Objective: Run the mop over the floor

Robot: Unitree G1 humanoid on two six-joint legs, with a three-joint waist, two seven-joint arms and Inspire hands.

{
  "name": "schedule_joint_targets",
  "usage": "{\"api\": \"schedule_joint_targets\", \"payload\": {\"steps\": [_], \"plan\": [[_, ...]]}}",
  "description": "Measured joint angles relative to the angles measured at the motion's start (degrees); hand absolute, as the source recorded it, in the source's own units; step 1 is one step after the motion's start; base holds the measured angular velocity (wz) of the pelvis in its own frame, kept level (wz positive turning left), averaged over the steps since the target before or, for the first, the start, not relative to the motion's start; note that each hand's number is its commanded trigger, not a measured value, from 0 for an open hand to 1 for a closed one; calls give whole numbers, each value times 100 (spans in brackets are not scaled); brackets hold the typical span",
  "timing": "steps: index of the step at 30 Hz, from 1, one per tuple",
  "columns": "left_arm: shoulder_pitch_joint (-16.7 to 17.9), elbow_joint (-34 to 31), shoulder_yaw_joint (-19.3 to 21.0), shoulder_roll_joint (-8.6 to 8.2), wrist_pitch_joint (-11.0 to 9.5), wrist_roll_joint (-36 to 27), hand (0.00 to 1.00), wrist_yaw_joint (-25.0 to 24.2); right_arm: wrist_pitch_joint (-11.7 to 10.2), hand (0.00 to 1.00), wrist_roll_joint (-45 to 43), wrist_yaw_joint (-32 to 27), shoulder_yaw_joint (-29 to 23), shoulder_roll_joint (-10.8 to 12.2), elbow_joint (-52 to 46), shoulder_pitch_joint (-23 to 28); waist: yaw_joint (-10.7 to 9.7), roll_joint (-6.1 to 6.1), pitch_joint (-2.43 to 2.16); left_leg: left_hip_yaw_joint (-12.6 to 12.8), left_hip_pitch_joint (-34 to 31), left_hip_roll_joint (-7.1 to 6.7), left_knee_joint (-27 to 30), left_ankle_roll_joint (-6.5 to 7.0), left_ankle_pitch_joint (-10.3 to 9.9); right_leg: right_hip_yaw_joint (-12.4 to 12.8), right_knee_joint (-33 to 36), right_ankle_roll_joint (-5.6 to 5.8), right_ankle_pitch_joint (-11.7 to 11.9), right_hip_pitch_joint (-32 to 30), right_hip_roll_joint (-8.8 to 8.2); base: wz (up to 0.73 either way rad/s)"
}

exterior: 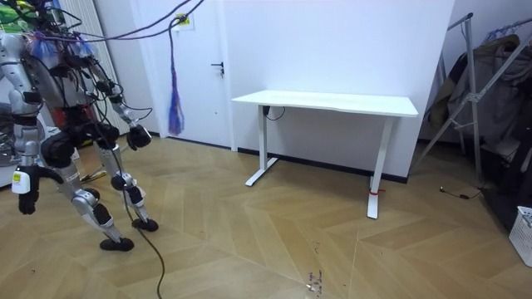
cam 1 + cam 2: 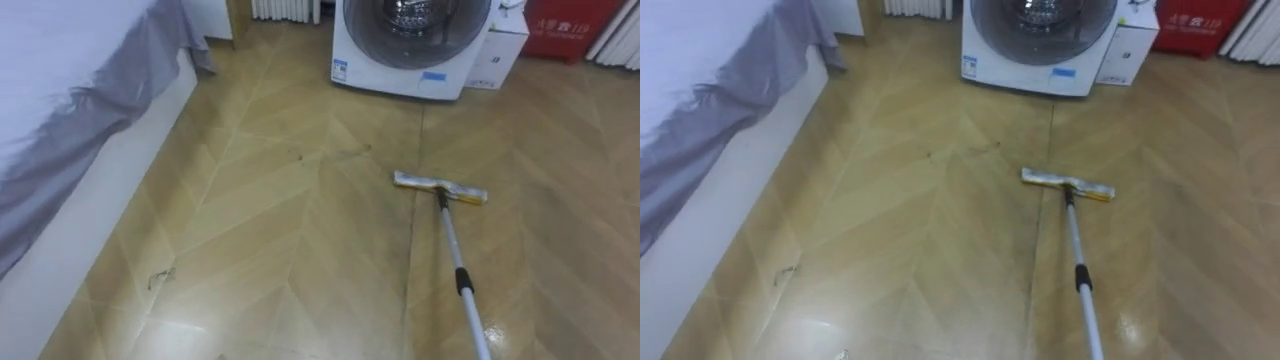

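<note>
1. Hands: the raised hand (image 1: 137, 135) is held out toward the room view's right, and the low hand (image 1: 25, 187) hangs at that view's left edge. You cannot tell whether either is open, closed or gripping, nor which one is the left.
2. Note the glossy wooden herringbone floor (image 2: 280, 230). It is the work surface, and the sheen suggests the mop will slide across it easily.
3. Observe the bed with the white and grey sheet (image 2: 70, 90) along the left, and the white front-loading washing machine (image 2: 415, 50) ahead. Both limit the stroke.
4. Locate the flat mop with the pale metal pole (image 2: 455, 250). It lies to the right on the floor, short of the washing machine, and its pole runs back and out at the lower right.
5. Expect the mop to be light, long and stiff. The smooth pole may twist or slip in a loose grip, so take hold high on it, with the hands apart, for leverage.
6. Check the yellow-edged rectangular mop head (image 2: 440, 187). It lies flat and crosswise, and probably pivots at the pole joint, so steer it gently.
7. Target the small dark scrap (image 2: 160, 277) near the bed.
</note>
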Motion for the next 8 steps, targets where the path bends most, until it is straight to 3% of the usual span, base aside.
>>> {"api": "schedule_joint_targets", "payload": {"steps": [8], "plan": [[11,-5,208,-25,111,17,0,-31,123,100,-232,70,-61,2,-110,97,-4,38,-30,-18,298,-8,-171,-19,47,56,-227,1,110,301,44,-4]]}}
